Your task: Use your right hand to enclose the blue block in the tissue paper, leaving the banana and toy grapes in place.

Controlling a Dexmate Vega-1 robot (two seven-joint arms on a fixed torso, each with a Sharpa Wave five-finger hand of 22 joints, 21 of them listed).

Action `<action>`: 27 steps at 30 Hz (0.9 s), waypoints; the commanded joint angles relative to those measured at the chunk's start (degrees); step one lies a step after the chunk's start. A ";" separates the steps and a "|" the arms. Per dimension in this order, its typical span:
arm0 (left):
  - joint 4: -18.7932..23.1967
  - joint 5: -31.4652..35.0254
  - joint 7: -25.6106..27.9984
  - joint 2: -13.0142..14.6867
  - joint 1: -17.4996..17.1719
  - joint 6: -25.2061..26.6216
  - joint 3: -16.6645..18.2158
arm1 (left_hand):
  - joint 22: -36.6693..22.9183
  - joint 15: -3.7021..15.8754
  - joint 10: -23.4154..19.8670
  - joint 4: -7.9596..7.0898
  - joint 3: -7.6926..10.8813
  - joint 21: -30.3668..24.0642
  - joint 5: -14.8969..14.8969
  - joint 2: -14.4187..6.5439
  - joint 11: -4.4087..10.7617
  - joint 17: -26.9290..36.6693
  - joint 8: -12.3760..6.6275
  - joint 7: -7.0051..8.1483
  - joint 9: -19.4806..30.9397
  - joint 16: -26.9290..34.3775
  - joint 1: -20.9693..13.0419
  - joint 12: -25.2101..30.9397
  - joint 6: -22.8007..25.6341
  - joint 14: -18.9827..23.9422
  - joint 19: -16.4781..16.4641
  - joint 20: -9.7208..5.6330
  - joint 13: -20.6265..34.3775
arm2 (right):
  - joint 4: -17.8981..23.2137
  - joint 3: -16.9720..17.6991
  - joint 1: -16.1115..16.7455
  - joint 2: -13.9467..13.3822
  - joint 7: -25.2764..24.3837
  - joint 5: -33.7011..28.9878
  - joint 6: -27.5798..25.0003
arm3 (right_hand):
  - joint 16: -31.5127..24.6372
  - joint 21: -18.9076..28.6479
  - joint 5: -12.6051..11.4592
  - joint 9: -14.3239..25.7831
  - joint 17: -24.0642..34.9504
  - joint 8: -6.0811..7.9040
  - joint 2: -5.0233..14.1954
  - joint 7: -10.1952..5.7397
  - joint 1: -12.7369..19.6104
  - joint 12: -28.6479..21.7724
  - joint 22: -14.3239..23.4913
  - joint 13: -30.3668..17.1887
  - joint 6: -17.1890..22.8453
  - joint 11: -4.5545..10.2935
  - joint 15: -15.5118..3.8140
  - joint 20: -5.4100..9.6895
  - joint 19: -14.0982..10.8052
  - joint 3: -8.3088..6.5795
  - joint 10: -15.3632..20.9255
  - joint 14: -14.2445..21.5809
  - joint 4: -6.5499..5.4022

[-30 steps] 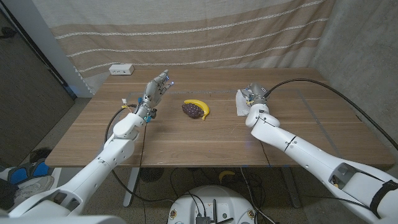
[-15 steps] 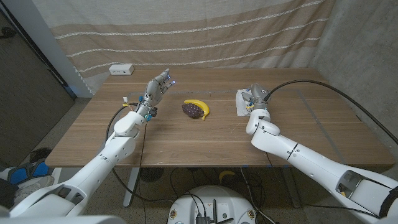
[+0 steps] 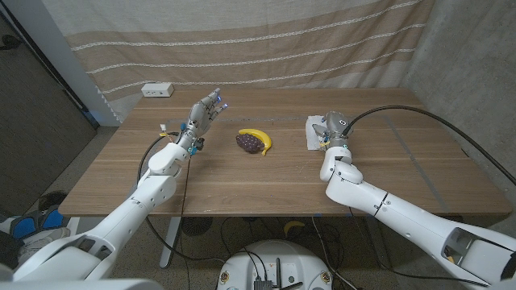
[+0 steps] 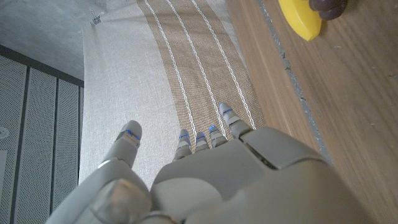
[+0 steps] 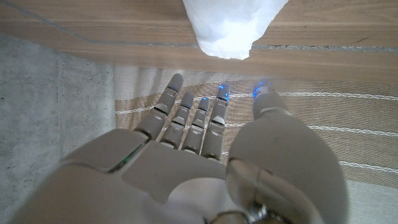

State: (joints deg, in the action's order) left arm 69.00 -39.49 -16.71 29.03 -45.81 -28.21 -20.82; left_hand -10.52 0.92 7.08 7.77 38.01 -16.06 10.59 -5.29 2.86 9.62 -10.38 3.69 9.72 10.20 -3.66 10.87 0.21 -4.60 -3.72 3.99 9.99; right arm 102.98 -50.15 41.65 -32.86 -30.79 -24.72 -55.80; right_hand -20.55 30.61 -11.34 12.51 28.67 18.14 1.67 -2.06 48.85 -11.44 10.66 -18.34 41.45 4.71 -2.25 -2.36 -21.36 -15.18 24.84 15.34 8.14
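From the head view, your right hand [image 3: 330, 129] hovers at the tissue paper [image 3: 311, 134] just right of the middle of the tabletop [image 3: 242, 181]; you can't see the blue block here. The banana [image 3: 260, 138] curves round the toy grapes [image 3: 249, 142], touching them, near the middle. Your left hand [image 3: 203, 112] is raised over the left half, fingers apart, holding nothing. A white power strip [image 3: 157, 90] sits at the far left corner before a striped curtain [image 3: 242, 40].

The left wrist view gives you the banana's end [image 4: 300, 20] on the wood and the left hand's spread fingers [image 4: 127, 138] against the curtain.

The right wrist view shows your right hand's fingers [image 5: 193, 115] extended, empty, apart from the bunched tissue, with a concrete wall [image 5: 50, 93] beside.
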 commanded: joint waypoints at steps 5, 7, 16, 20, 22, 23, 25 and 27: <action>-0.16 0.22 -0.29 -0.12 0.33 0.06 -0.28 | -0.35 0.04 0.06 0.07 0.05 0.35 -0.13 -2.74 -0.39 0.03 -0.06 -0.05 0.34 0.00 -0.45 0.25 0.22 -0.28 -0.60 -0.08 0.26 | 2.45 -1.57 1.70 -0.45 1.23 -3.02 -4.33 | 0.19 -0.39 0.40 0.04 0.05 0.49 -1.28 0.11 -1.35 -0.14 0.07 0.03 1.69 -0.04 -3.83 -0.71 0.02 0.92 -0.39 -0.12 -0.03; 0.10 0.09 -0.20 -0.12 0.19 0.16 -0.22 | -0.35 0.05 0.07 0.08 0.04 0.36 -0.13 -2.73 -0.31 0.03 -0.05 -0.04 0.34 0.00 -0.46 0.25 0.19 -0.28 -0.61 -0.08 0.26 | 2.47 -2.15 1.56 -0.38 1.37 -3.58 -5.00 | 0.23 -0.48 0.39 0.03 0.02 0.56 -1.48 0.14 -1.49 -0.16 0.07 0.05 1.88 -0.05 -3.76 -0.78 0.19 1.04 -0.41 -0.15 -0.03; 1.30 0.33 0.28 0.36 -0.63 0.03 -0.10 | -0.35 -0.02 0.04 0.11 -0.01 0.43 -0.14 -2.76 -0.40 0.03 -0.05 -0.06 0.34 -0.01 -0.50 0.26 0.22 -0.28 -0.64 -0.08 0.26 | 2.23 -4.15 1.16 -0.23 2.07 -5.29 -6.50 | 0.44 -0.64 0.21 0.05 -0.15 0.97 -2.65 -0.14 -1.54 -0.15 0.06 0.16 2.93 0.31 -3.83 -0.86 0.30 1.45 -0.72 -0.21 0.37; 1.86 0.35 0.55 0.53 -0.95 0.08 -0.02 | -0.35 -0.04 0.05 0.13 -0.03 0.46 -0.14 -2.77 -0.36 0.03 -0.05 -0.07 0.34 -0.01 -0.52 0.25 0.22 -0.28 -0.65 -0.07 0.25 | 2.23 -5.16 0.83 -0.29 2.72 -6.00 -7.03 | 0.52 -0.73 0.09 0.07 -0.22 1.09 -3.04 -0.28 -1.49 -0.15 0.06 0.21 3.22 0.38 -3.82 -0.93 0.38 1.57 -0.83 -0.23 0.51; 2.08 0.30 0.53 0.61 -1.05 0.13 -0.01 | -0.36 -0.03 0.05 0.13 -0.04 0.47 -0.14 -2.78 -0.33 0.03 -0.05 -0.10 0.34 0.00 -0.53 0.25 0.22 -0.27 -0.67 -0.07 0.25 | 1.92 -5.36 0.79 -0.10 2.74 -6.19 -7.15 | 0.58 -0.78 0.04 0.07 -0.24 1.18 -3.16 -0.25 -1.49 -0.17 0.06 0.22 3.44 0.40 -3.89 -0.95 0.47 1.61 -0.84 -0.33 0.54; 2.17 0.37 0.52 0.69 -1.08 0.13 -0.03 | -0.36 -0.01 0.05 0.14 -0.04 0.47 -0.14 -2.78 -0.35 0.03 -0.06 -0.10 0.34 -0.01 -0.53 0.25 0.23 -0.28 -0.68 -0.08 0.25 | 1.87 -5.38 0.77 -0.06 2.94 -6.12 -7.17 | 0.61 -0.79 0.02 0.08 -0.25 1.18 -3.21 -0.36 -1.49 -0.18 0.06 0.23 3.43 0.43 -3.90 -0.96 0.47 1.63 -0.83 -0.37 0.55; 2.46 0.47 0.77 0.78 -1.23 0.12 0.02 | -0.36 -0.06 0.09 0.14 -0.06 0.49 -0.14 -2.78 -0.35 0.03 -0.05 -0.11 0.34 -0.02 -0.54 0.24 0.21 -0.29 -0.69 -0.07 0.25 | 1.63 -5.80 0.63 -0.06 3.11 -6.39 -7.20 | 0.66 -0.85 -0.03 0.08 -0.27 1.21 -3.29 -0.28 -1.49 -0.16 0.06 0.25 3.51 0.36 -3.84 -1.02 0.59 1.66 -0.92 -0.44 0.56; 2.55 0.48 0.74 0.83 -1.28 0.01 0.05 | -0.36 -0.03 0.07 0.15 -0.06 0.51 -0.14 -2.79 -0.39 0.03 -0.05 -0.11 0.34 -0.02 -0.55 0.24 0.23 -0.30 -0.68 -0.05 0.25 | 1.42 -6.20 0.52 -0.04 3.34 -6.63 -7.27 | 0.67 -0.87 -0.06 0.09 -0.27 1.23 -3.33 -0.34 -1.50 -0.19 0.07 0.26 3.56 0.41 -3.83 -1.05 0.61 1.67 -0.89 -0.46 0.57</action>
State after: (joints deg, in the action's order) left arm 70.39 -39.22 -16.47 29.38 -46.43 -28.22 -20.97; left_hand -10.81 0.92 7.08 7.77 38.02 -15.61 10.61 -5.29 2.86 9.62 -10.38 3.69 9.72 10.20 -3.65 10.87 0.21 -4.60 -3.71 3.99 9.99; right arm 105.07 -54.49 42.65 -33.08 -28.53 -29.91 -62.04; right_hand -19.90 29.86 -11.03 12.52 28.41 19.08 -1.43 -2.47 46.83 -11.46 10.67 -18.06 44.52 5.13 -2.46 -3.30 -20.85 -13.77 24.22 15.14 8.61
